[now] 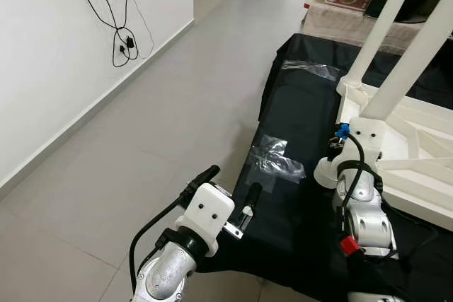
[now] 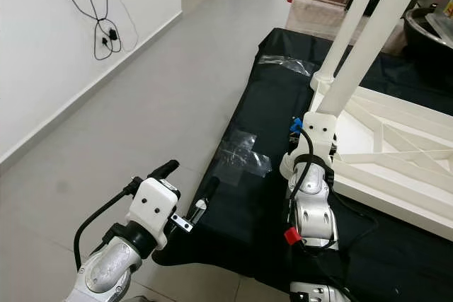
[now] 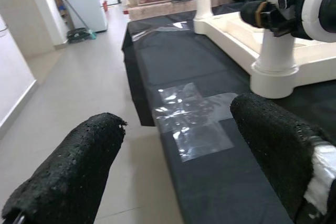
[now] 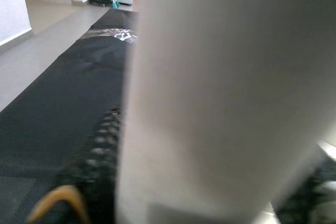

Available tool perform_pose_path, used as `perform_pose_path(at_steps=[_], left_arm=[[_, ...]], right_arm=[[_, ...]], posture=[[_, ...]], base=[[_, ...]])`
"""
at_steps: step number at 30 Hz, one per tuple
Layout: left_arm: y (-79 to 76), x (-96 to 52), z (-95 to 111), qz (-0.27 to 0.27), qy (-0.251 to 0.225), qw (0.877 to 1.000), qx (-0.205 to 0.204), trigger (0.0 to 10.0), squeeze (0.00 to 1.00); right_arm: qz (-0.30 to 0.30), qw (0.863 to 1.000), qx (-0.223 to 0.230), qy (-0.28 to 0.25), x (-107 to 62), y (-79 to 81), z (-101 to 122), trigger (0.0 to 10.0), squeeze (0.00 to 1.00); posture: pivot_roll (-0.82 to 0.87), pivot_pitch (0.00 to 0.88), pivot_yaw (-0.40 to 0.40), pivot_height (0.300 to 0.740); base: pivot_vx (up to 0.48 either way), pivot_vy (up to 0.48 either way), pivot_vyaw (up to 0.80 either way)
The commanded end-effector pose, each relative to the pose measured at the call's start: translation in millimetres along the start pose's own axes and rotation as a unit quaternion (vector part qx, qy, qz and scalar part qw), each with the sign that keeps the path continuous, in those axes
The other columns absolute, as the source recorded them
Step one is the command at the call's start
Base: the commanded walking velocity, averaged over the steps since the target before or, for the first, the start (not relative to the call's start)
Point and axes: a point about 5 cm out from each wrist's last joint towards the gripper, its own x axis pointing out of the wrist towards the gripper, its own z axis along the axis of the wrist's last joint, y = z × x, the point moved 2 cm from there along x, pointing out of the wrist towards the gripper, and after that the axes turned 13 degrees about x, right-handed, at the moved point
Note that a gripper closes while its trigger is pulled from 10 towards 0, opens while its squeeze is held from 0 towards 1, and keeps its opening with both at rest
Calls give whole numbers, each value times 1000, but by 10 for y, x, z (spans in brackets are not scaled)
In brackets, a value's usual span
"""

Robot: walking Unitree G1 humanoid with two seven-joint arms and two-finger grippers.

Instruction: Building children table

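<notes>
Right wrist view: table leg [image 4: 210, 93] blurred, hides right pincer, grip unclear | left pincer [image 1: 232, 187] released

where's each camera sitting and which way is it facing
Left eye view: on the head, looking down at the black mat and upturned white table; both arms show.
Right eye view: same head, same scene, slightly shifted.
Left wrist view: along the open left tool over the mat's edge toward clear tape.
Right wrist view: pressed up against a white table leg.
The eye views and the left wrist view share tape, mat and table.
</notes>
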Motion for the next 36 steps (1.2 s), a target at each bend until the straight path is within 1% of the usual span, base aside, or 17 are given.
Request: perform_pose_path(at_steps=[1, 3, 4, 9, 12, 14, 15, 17, 22, 23, 24, 25, 26, 28, 34, 35, 36], left_arm=[[-22, -10, -53, -5, 9, 1000, 2, 10000, 0], [-21, -11, -55, -4, 9, 1000, 2, 10000, 0], [-21, -10, -55, -4, 9, 1000, 2, 10000, 0], [-23, -12, -60, -5, 10, 1000, 2, 10000, 0], [-23, -11, -63, -4, 10, 1000, 2, 10000, 0], [-24, -11, -65, -5, 10, 1000, 3, 10000, 0], [-24, -11, -65, -5, 10, 1000, 3, 10000, 0], [-23, -14, -70, -5, 10, 1000, 4, 10000, 0], [-24, -18, -72, -5, 10, 1000, 4, 10000, 0], [-24, -18, -74, -6, 10, 1000, 4, 10000, 0], [-24, -18, -74, -6, 10, 1000, 4, 10000, 0], [-25, -18, -76, -7, 10, 1000, 4, 10000, 0], [-25, -18, -76, -7, 10, 1000, 4, 10000, 0], [-26, -17, -77, -7, 10, 1000, 5, 10000, 0], [-17, -13, -80, -6, 11, 1000, 4, 10000, 0], [-20, -11, -80, -6, 11, 1000, 5, 10000, 0], [-21, -10, -80, -6, 11, 1000, 5, 10000, 0]], right_arm=[[8, 1000, 15, -15, -9, 31, 58, 10000, 1000], [9, 1000, 13, -16, -22, 59, 59, 10000, 1000], [8, 1000, 8, -11, -44, 56, 34, 10000, 0], [9, 1000, -3, 6, -110, 14, -47, 10000, 0], [1, 1000, -23, 16, -161, -70, -93, 10000, 0], [-46, 997, -51, 34, -233, -299, -148, 10000, 0], [-46, 997, -51, 34, -233, -299, -148, 10000, 0], [-58, 996, -67, 21, -268, -410, -98, 10000, 0], [-35, 996, -81, -18, -298, -367, 32, 10000, 0], [15, 995, -80, -51, -370, -242, 129, 10000, 0], [15, 995, -80, -51, -370, -242, 129, 10000, 0], [55, 993, -79, -70, -446, -146, 178, 10000, 0], [55, 993, -79, -70, -446, -146, 178, 10000, 0], [123, 986, -85, -80, -573, -36, 182, 10000, 0], [83, 992, -87, -39, -579, -208, 83, 10000, 0], [78, 994, -68, -39, -563, -227, 103, 10000, 0], [102, 992, -47, -55, -578, -170, 173, 10000, 0]], posture=[[115, 81, -81, 740], [115, 81, -82, 740], [112, 77, -81, 740], [108, 74, -77, 740], [108, 72, -78, 740], [106, 71, -76, 740], [106, 71, -76, 740], [105, 68, -72, 740], [102, 67, -71, 740], [100, 66, -69, 740], [100, 66, -69, 740], [100, 66, -69, 740], [100, 66, -69, 740], [101, 66, -67, 740], [94, 70, -72, 740], [96, 74, -73, 740], [96, 74, -73, 740]], base=[[0, 0, 0], [0, 0, 0], [0, 0, 0], [0, 0, 0], [0, 0, 0], [0, 0, 0], [0, 0, 0], [0, 0, 0], [0, 0, 0], [0, 0, 0], [0, 0, 0], [0, 0, 0], [0, 0, 0], [0, 0, 0], [0, 0, 0], [0, 0, 0], [0, 0, 0]])
